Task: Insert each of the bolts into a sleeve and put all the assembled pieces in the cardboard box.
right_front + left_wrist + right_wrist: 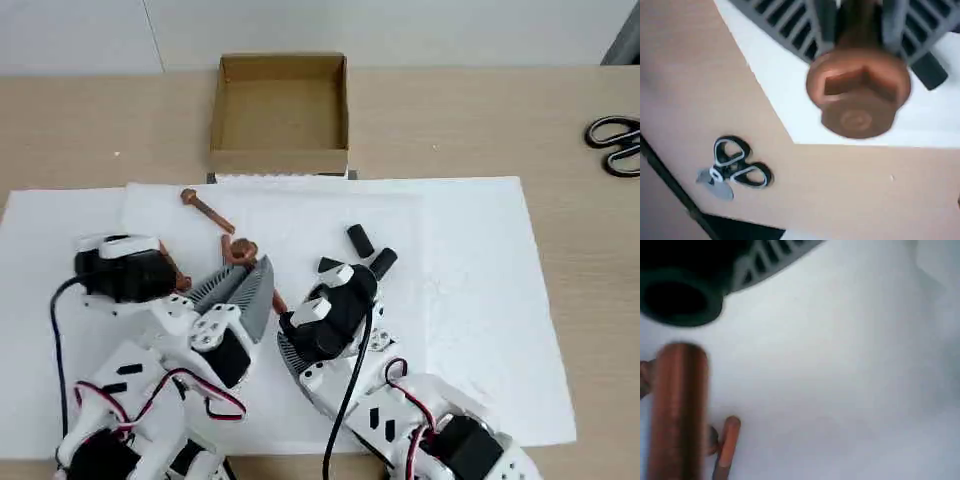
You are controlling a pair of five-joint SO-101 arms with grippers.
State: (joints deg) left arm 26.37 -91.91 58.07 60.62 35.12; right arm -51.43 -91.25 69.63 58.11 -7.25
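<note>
White plastic shells and black motor blocks are seen on the left arm (165,315) and the right arm (440,395). Red and black wires (200,395) are looped at the ends farthest from the cardboard box (280,158). Grey ribbed fingers (258,292) are fitted at the ends nearest it.

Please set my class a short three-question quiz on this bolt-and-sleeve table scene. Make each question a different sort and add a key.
1. Fill in the blank: the scissors lie on the bare ____, off the white paper.
2. True or false: the cardboard box already holds an assembled piece.
3. What do the left gripper's jaws grip? A) the scissors B) a bolt C) the cardboard box

Key: 1 table; 2 false; 3 B.
</note>
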